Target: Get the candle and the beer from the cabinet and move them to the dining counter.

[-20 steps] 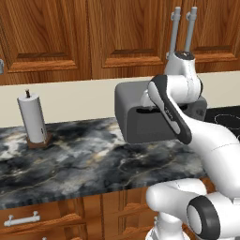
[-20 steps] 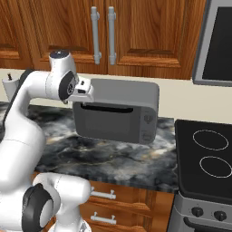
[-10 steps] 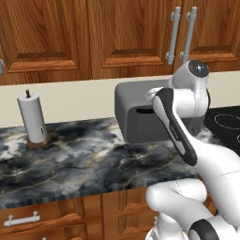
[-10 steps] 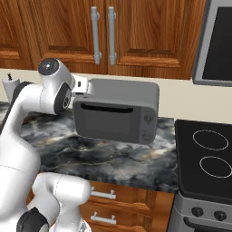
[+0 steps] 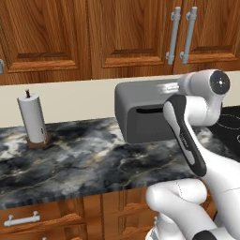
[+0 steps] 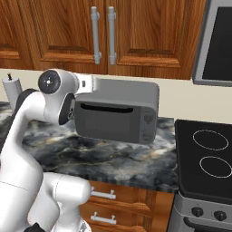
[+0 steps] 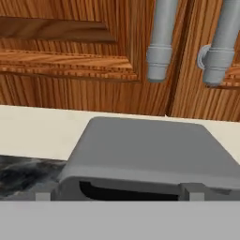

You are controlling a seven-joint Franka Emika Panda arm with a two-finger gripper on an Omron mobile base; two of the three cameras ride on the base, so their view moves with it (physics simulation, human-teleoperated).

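The cabinet [image 5: 140, 33] is reddish-brown wood and hangs above the counter with both doors shut. Its two grey bar handles [image 5: 173, 35] sit side by side, and they also show in the right base view [image 6: 95, 38] and large in the hand view [image 7: 161, 42]. The candle and the beer are hidden behind the shut doors. The dining counter is out of view. My gripper [image 7: 117, 196] is open with nothing between its tips, which stand far apart at the bottom of the hand view. It hovers over the grey toaster oven, below the handles. My hand [image 6: 86, 84] points toward the wall.
A grey toaster oven [image 5: 145, 112] stands on the marbled counter [image 5: 79, 159] directly under the handles. A paper towel roll [image 5: 32, 117] stands at the left. A stove with black top [image 6: 208, 154] lies to the right, with a microwave [image 6: 219, 43] above it. Drawers run below the counter.
My wrist has dropped from just below the cabinet handles to the level of the toaster oven's top. The jaws have spread a little wider. The cabinet doors stay shut.
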